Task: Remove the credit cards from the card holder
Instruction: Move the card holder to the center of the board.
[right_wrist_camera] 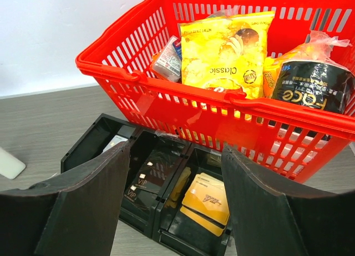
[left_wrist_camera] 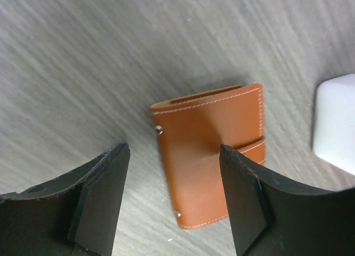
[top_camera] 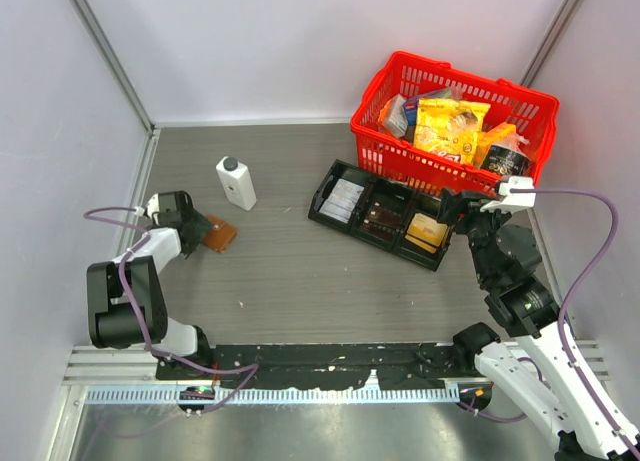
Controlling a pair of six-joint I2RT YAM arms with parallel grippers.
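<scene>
Just past the right fingers [right_wrist_camera: 89,211] stands a red basket [right_wrist_camera: 111,67] full of snacks. In it is a yellow bag [right_wrist_camera: 224,50] with the word "Classic" on it. A small packet [right_wrist_camera: 166,61] is tucked in on one side of the bag. On the other side sits a dark packet [right_wrist_camera: 313,89] with big pale letters that I cannot read for sure.

Between the right fingers and the basket lies a black tray [right_wrist_camera: 89,145] with three slots, right up against the basket. The middle slot holds dark cards [right_wrist_camera: 147,178] that say "VIP". The slot by the right-hand finger holds gold cards [right_wrist_camera: 208,200] with a little mark too small to read. The slot by the left-hand finger holds pale cards [top_camera: 347,197]. The right fingers are wide apart and hold nothing.

The card holder [left_wrist_camera: 194,156] lies flat on the grey tabletop [top_camera: 300,271], right by the left fingers [left_wrist_camera: 105,195]. It is brown with pale stitching, folded shut, and a strap wraps round its edge near the right-hand finger. The left fingers are apart, one beside it and one over it. I cannot tell if they touch it. A white bottle [top_camera: 236,182] with a dark cap stands out past the right-hand finger, apart from the holder
</scene>
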